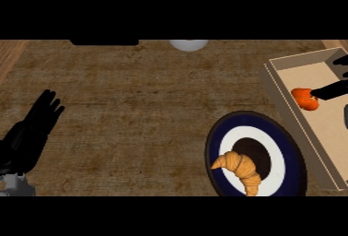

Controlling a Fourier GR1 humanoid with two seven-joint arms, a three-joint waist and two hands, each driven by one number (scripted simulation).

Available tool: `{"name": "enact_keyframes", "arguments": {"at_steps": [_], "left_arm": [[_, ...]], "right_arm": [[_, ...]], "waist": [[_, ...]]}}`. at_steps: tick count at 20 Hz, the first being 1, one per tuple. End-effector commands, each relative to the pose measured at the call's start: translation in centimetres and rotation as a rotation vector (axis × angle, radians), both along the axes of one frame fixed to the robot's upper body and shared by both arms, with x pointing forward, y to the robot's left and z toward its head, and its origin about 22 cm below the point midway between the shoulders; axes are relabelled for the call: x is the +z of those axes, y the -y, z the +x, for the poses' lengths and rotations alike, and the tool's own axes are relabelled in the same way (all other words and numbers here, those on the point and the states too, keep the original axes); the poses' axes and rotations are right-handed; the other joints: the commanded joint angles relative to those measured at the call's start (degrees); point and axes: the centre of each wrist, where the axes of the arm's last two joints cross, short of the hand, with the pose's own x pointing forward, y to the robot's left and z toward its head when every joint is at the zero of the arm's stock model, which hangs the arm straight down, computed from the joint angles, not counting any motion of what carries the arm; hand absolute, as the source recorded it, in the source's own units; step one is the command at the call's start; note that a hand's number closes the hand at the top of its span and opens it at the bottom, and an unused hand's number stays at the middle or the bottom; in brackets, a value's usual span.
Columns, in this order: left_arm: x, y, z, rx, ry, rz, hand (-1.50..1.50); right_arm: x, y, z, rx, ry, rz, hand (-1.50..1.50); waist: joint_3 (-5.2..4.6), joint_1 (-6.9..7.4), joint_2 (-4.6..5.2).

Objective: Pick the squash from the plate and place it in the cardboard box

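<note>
I read the orange squash (305, 98) as already inside the cardboard box (280, 87) at right, let go by the fingertips of my right hand (331, 91), while my left hand (32, 124) rests open, well apart at the left edge.

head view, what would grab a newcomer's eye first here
The bright orange squash stands out first, inside the cardboard box at the right edge, with the dark fingers of the right hand at it. Next comes the dark blue and white plate at lower right, with a golden croissant lying on it. At the left edge, the left hand rests open, fingers up.
</note>
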Motion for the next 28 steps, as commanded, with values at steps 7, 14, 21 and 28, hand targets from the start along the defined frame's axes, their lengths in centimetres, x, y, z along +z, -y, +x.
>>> {"name": "enact_keyframes", "arguments": {"at_steps": [7,14,21,28], "left_arm": [[-0.1,0.1,0.6,0.016,-0.008,-0.01,0.0],[-0.4,1.1,0.7,0.022,0.004,-0.018,0.0],[-1.2,-1.5,-0.3,-0.003,-0.018,-0.001,0.0],[1.4,-0.3,1.6,0.005,0.003,0.005,0.0]], "right_arm": [[1.2,-0.9,-1.1,-0.026,0.476,0.197,-1.5],[1.9,2.7,-4.7,-0.133,0.7,0.338,-1.5],[2.5,8.7,-12.7,-0.184,0.754,0.369,-1.5],[2.8,13.3,-16.9,-0.122,0.742,0.419,-1.5]], "waist": [[0.02,-0.73,-0.3],[-0.02,-0.88,-0.3],[-0.04,-1.04,-0.26],[-0.01,-0.61,-0.09]]}}
